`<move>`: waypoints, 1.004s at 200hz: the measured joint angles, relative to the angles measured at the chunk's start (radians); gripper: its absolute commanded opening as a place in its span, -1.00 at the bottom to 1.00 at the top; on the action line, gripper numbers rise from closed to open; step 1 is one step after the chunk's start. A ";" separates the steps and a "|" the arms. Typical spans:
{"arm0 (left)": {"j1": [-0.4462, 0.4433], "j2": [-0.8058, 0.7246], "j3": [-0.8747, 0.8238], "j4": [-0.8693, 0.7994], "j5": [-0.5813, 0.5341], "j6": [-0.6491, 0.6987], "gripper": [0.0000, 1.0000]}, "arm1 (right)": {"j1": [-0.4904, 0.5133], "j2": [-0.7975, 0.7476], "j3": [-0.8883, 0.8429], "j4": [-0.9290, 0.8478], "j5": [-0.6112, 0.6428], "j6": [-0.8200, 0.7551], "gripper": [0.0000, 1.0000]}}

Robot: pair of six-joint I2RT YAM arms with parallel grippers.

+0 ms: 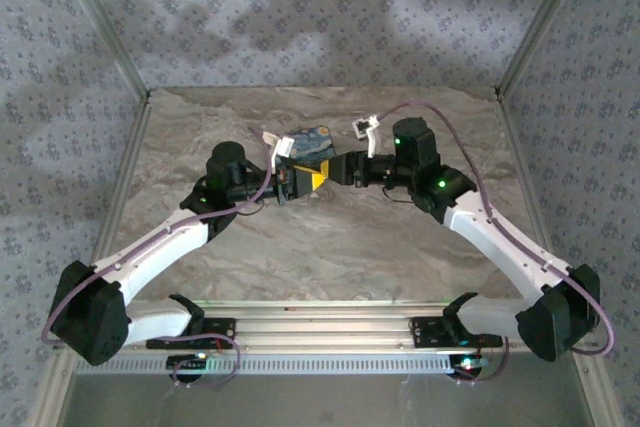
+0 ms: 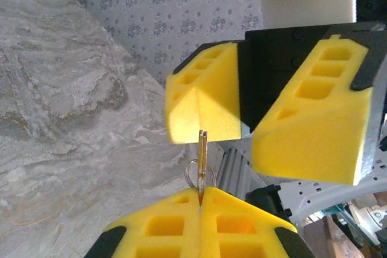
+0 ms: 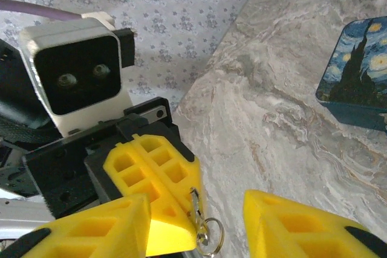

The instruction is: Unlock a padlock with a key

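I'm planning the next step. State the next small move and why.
Probably draw the right pincer straight back, clear of the key. The left pincer is shut on the key and already holds it, while the right pincer's jaws stand open on either side of it, gripping nothing.

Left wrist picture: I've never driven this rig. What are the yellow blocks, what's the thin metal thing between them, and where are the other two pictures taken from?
Two robot arms are bolted to a marbled table. The top picture looks down from behind them: left arm, right arm. The other two come from a camera on each wrist, each seeing its own yellow fingers at the bottom edge. In the left wrist picture, the left fingers are shut on a small key with a ring; the yellow blocks above are the right arm's fingers, standing open. A blue painted box lies on the table.
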 measured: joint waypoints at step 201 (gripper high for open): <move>0.026 -0.013 -0.003 -0.022 0.000 -0.016 -1.00 | -0.029 0.008 -0.038 0.064 -0.061 0.021 -1.00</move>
